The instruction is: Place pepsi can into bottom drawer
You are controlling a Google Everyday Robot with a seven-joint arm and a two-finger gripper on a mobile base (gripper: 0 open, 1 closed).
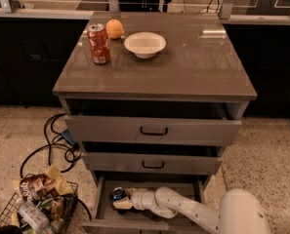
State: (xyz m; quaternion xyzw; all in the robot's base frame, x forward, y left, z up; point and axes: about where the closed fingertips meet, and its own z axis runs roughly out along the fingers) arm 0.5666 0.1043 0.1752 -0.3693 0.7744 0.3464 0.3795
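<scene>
The pepsi can (117, 194), dark blue with a silver top, stands upright at the left side of the open bottom drawer (104, 217). My white arm reaches into that drawer from the lower right. My gripper (121, 203) is right at the can, on its right and front side. The drawer above hides neither the can nor the gripper.
A red-orange soda can (99, 43), an orange (114, 29) and a white bowl (145, 44) sit on the cabinet top. The two upper drawers (153, 130) stand partly pulled out. A wire basket of snack bags (37, 206) and black cables (51, 145) lie on the floor at left.
</scene>
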